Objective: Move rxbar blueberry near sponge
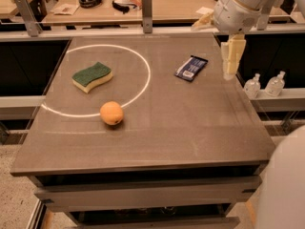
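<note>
Rxbar blueberry (191,68) lies flat on the table (190,132), just beside the gripper (230,73) on its sponge-facing side and lower than its tip. The gripper hangs pointing down near the table's edge; it is fully open. The sponge (92,76) sits well away across the table, beyond the bar, with the orange (111,113) nearby. Reaching well likely means centring over the bar, turning to span its narrow width, then descending straight.
</note>
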You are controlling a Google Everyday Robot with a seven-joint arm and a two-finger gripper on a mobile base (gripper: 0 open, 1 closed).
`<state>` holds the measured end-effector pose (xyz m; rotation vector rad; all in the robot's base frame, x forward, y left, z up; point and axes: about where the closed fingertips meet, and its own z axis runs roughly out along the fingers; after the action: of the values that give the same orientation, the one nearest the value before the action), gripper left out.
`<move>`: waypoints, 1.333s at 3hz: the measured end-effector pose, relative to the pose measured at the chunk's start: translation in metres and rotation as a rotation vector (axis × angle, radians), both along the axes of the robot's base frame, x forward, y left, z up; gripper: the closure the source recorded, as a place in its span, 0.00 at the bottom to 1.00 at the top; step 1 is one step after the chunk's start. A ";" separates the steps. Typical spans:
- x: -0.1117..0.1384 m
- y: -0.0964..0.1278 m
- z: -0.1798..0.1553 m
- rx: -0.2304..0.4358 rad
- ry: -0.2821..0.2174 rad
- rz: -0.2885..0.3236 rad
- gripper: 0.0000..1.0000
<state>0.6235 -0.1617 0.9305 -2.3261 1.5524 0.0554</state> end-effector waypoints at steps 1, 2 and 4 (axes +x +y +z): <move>0.022 -0.004 -0.021 -0.044 0.014 0.044 0.00; 0.046 -0.006 -0.040 -0.067 0.009 0.094 0.00; 0.082 -0.016 -0.079 -0.108 0.006 0.163 0.00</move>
<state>0.7053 -0.1779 0.8518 -2.5351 1.3978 0.0183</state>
